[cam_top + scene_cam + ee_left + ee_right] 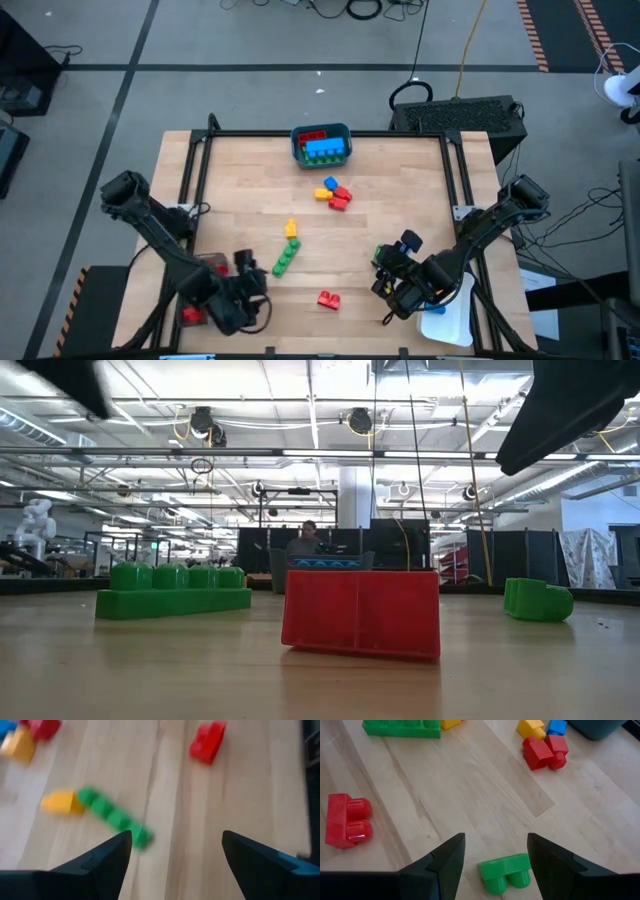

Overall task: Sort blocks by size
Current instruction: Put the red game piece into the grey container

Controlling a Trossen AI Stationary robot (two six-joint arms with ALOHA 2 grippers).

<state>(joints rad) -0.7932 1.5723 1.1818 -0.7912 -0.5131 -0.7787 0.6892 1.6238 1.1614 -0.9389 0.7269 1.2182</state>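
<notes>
Studded bricks lie on the wooden table. A long green brick [286, 258] lies flat with a yellow brick [291, 229] at its far end. A red brick [328, 298] lies near the front. A small green brick [505, 872] lies on its side well below my right gripper's [496, 840] part-open fingers. A blue, yellow and red cluster [335, 193] sits mid-table. My left gripper [177, 837] is open and empty over bare wood at the front left, near the long green brick [115, 817].
A teal bin [345, 152] holding blue and red bricks stands at the far edge. A white tray [455, 318] sits at the front right corner, under my right arm. A clear container with red pieces [195, 305] sits at the front left. Bare wood lies between the bricks.
</notes>
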